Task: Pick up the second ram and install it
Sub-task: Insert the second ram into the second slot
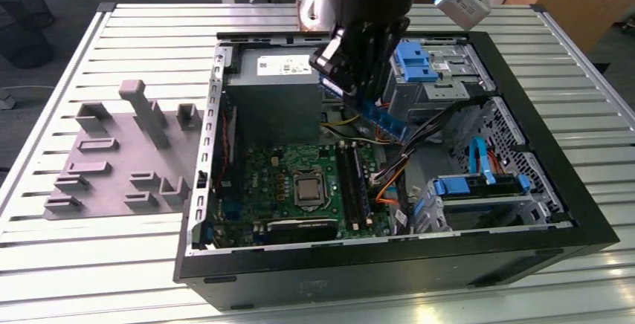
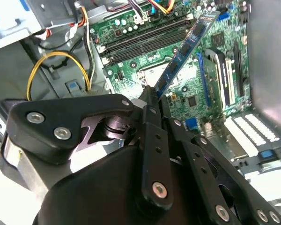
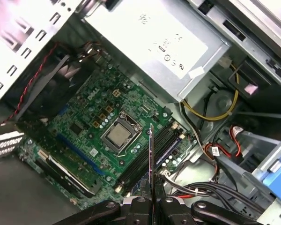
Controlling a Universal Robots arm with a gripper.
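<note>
A ribbed, pale metal table (image 1: 149, 27) carries an open black computer case (image 1: 397, 264) and, near the table's edge on the exterior view's left, a matte grey plastic fixture (image 1: 124, 157) of blocky posts and slots. Inside the case lie a glossy green motherboard (image 1: 282, 172) with its square silver processor socket (image 3: 118, 135), long black memory slots (image 3: 152, 152), a dull grey power supply box (image 1: 273, 86) and bundles of yellow, red and black cables (image 3: 215, 112). The black, bolted gripper (image 2: 151, 96) has its jaws closed tight partway along the second ram (image 2: 185, 47), a thin flat bluish strip with a row of black chips, held tilted in the air above the motherboard, one end over the memory slots and not touching them.
</note>
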